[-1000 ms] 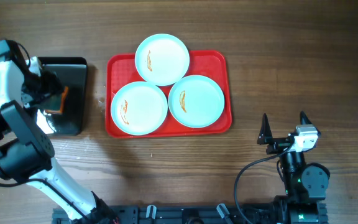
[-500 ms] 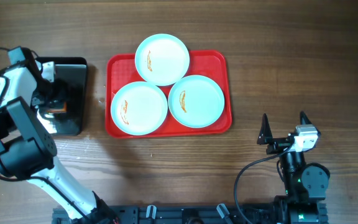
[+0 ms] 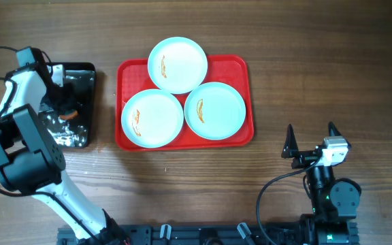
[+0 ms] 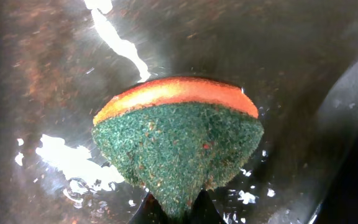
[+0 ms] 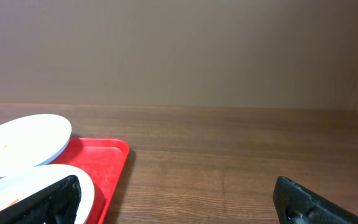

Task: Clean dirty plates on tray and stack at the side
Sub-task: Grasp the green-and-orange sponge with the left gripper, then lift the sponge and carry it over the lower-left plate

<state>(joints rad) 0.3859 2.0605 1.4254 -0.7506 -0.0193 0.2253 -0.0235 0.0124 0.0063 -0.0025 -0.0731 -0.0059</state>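
On the desk, three plates sit dirty on the tray; left gripper squeezes a sponge, right gripper is wide apart.

Three plates crowd tray; open tabletop between tray, right claw.

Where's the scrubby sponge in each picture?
Overhead: far left, the sponge on the black tray.
Left wrist: the sponge fills the middle, green side facing.
Right wrist: not in it.
Shared landmark: the black tray, under it in both of those views.
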